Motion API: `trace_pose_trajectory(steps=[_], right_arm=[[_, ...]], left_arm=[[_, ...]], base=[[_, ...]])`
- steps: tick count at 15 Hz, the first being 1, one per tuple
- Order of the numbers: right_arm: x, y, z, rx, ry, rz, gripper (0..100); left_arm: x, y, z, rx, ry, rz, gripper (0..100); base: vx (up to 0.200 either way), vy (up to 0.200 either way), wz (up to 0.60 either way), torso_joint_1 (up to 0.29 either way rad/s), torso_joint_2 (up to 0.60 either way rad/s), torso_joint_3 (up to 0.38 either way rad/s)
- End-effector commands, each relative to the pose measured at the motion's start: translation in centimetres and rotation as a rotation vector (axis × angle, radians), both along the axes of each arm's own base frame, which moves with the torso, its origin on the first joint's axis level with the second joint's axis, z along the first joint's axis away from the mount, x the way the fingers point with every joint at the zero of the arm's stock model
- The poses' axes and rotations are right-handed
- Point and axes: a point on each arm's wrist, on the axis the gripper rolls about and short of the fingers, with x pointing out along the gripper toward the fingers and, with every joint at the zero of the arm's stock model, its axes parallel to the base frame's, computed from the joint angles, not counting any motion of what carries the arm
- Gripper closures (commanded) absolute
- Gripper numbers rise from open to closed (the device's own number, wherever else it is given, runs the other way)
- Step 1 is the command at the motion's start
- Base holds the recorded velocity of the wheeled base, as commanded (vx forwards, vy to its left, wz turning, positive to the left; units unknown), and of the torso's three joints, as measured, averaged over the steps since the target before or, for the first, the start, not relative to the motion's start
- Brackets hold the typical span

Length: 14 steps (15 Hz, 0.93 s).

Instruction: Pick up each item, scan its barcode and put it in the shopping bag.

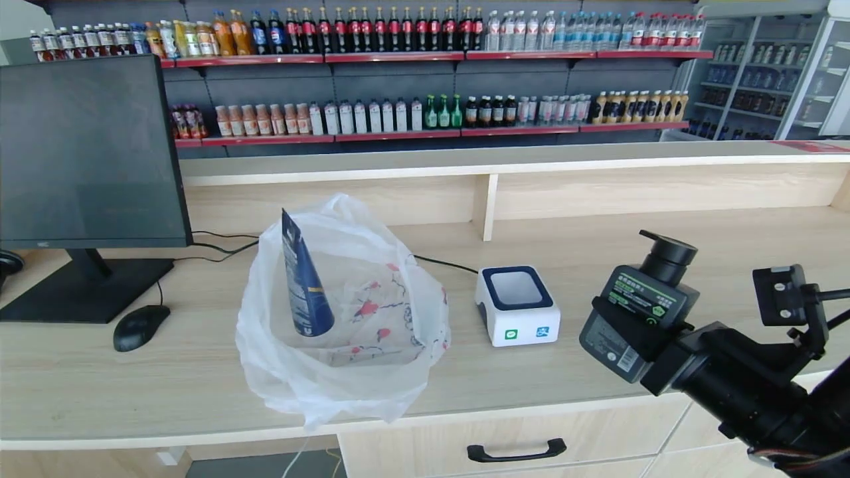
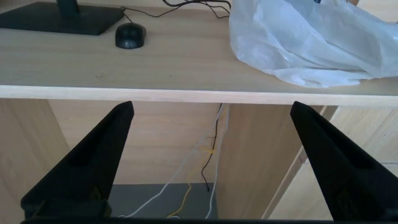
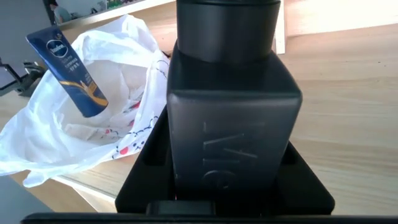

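Note:
My right gripper [image 1: 637, 325] is shut on a dark square bottle [image 1: 634, 312] with a black cap and green label, held tilted above the counter's front right, to the right of the white barcode scanner [image 1: 516, 305]. The bottle [image 3: 230, 130] sits between the gripper's jaws in the right wrist view. The white plastic shopping bag [image 1: 342, 312] stands open at the counter's middle with a blue tube [image 1: 302, 279] upright inside it. The bag [image 3: 81, 130] and tube [image 3: 68, 71] lie beyond the bottle. My left gripper [image 2: 211, 168] is open in front of the counter edge, above the height of its top.
A monitor [image 1: 86, 153] on a stand and a black mouse [image 1: 139, 326] occupy the counter's left. Cables run behind the bag to the scanner. A raised wooden ledge [image 1: 505, 166] backs the counter. A drawer with a black handle [image 1: 516, 451] is below the front edge.

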Motion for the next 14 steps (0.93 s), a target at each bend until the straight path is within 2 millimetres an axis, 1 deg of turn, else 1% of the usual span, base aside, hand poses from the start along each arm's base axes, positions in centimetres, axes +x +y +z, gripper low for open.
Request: trace_pose_trajectory(steps=[1, 4, 8, 10, 11, 13, 14], right_arm=[[0.0, 0.0, 0.0, 0.000, 0.000, 0.000, 100], [0.0, 0.0, -0.1, -0.001, 0.002, 0.000, 100], [0.0, 0.0, -0.1, 0.001, 0.004, 0.002, 100], [0.3, 0.0, 0.4, 0.012, -0.015, 0.005, 100], [0.5, -0.2, 0.2, 0.005, -0.012, 0.019, 100], [0.7, -0.6, 0.1, -0.021, -0.021, 0.081, 100], [1.9, -1.7, 0.6, -0.112, -0.106, 0.186, 100]], left_arm=[[0.0, 0.0, 0.0, 0.000, 0.000, 0.001, 0], [0.0, 0.0, 0.0, 0.000, 0.000, 0.001, 0], [0.0, 0.0, 0.0, -0.002, 0.000, 0.001, 0], [0.0, 0.0, 0.0, -0.002, 0.000, -0.001, 0], [0.0, 0.0, 0.0, -0.002, 0.000, 0.001, 0], [0.0, 0.0, 0.0, -0.002, 0.000, -0.001, 0], [0.0, 0.0, 0.0, -0.002, 0.000, 0.001, 0]], base=[[0.000, 0.200, 0.00, 0.002, 0.00, -0.007], [0.000, 0.200, 0.00, 0.002, 0.00, 0.001], [0.000, 0.000, 0.00, 0.000, 0.00, 0.000], [0.000, 0.000, 0.00, 0.000, 0.00, 0.000], [0.000, 0.000, 0.00, 0.000, 0.00, 0.000], [0.000, 0.000, 0.00, 0.000, 0.00, 0.000], [0.000, 0.000, 0.00, 0.000, 0.00, 0.000]])
